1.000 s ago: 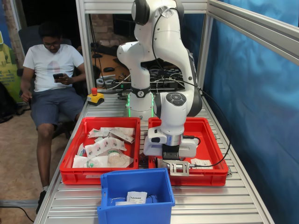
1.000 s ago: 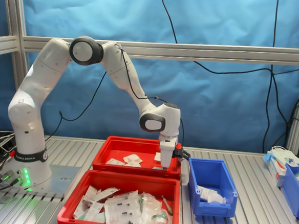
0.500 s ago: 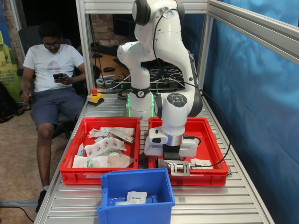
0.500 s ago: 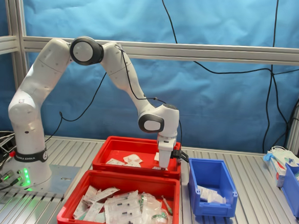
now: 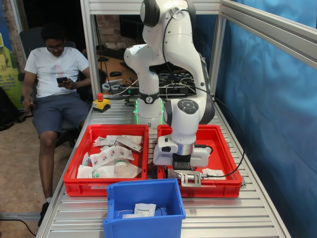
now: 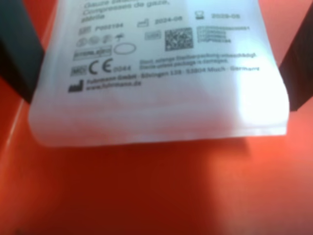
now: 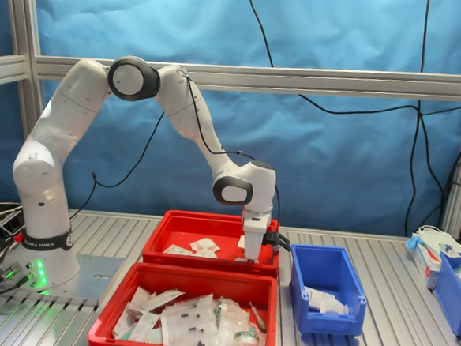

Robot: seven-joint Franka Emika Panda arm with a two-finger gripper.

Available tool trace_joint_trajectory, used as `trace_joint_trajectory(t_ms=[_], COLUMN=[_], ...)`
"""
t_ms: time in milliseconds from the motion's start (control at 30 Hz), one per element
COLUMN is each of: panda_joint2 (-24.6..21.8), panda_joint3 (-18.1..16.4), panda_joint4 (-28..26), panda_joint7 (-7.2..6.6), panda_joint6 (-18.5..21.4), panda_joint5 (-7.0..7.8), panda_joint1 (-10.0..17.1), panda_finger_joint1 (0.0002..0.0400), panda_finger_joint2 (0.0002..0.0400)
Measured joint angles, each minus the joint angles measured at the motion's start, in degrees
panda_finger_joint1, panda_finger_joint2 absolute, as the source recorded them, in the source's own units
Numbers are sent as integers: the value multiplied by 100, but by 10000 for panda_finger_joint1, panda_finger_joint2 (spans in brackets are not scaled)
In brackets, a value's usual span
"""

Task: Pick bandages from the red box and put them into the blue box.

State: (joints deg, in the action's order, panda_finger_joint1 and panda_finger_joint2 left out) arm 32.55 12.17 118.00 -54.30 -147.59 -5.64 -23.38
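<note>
The white Panda arm [image 7: 172, 105] reaches from its base on the ribbed metal table [image 5: 223, 213] down into the red box [image 5: 223, 153], the sparsely filled crate at the first exterior view's right, with its jaws low near that crate's near wall. Beside it on the first exterior view's left sits a second red crate [image 5: 79, 173] heaped with strips and rolls, and nearer the camera stands the blue box [image 5: 119, 198], which already holds at least one white packet [image 5: 144, 209], so part of the job looks done. A few bandages [image 7: 202, 245] lie scattered in the red box in the second exterior view, so more trips seem to remain. In the wrist view a printed white packet [image 6: 161, 83] lies flat between the two dark fingers [image 6: 17, 58], which stand wide on either side of it; I cannot tell whether they touch it, and it looks not yet gripped. Lifting it out means clearing the red box's near wall and then the blue bin's tall rim. A seated person [image 5: 54, 74] with a phone is well apart, beyond the table's far left end, and an emergency stop button [image 5: 100, 102] sits there.
</note>
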Motion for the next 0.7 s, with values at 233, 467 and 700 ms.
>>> trace_joint_trajectory(t_ms=[233, 467, 700], panda_joint2=[-1, -1, -1], panda_joint3=[0, 0, 2], panda_joint4=[21, 27, 34], panda_joint7=[0, 0, 0], panda_joint6=[-18, -34, -49], panda_joint5=[0, 0, 0], panda_joint1=[-1, -2, -5], panda_finger_joint1=[400, 400, 400], panda_finger_joint2=[400, 400, 400])
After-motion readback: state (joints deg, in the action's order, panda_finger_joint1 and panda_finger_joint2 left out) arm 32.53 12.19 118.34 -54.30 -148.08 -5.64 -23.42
